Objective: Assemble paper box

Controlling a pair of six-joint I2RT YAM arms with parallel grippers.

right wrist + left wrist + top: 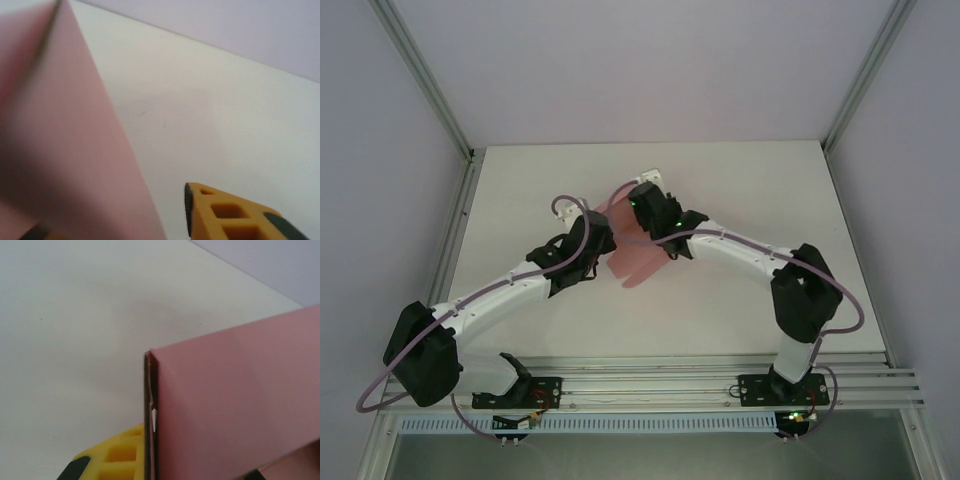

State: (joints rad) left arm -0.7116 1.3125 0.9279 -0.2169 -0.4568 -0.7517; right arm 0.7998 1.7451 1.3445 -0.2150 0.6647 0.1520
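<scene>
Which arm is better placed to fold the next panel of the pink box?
Right, I think. The left gripper is shut on the box edge and steadies it. The right gripper has open jaws, one finger apart from the box, so it seems free to push a panel.

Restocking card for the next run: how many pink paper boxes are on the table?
1. The paper box is mid-table, partly covered where the left arm and right arm meet; another could hide beneath them.

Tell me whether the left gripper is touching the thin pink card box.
Touching. The left wrist view shows the left gripper shut on the pink card box, its yellow finger flush against the card's edge.
</scene>
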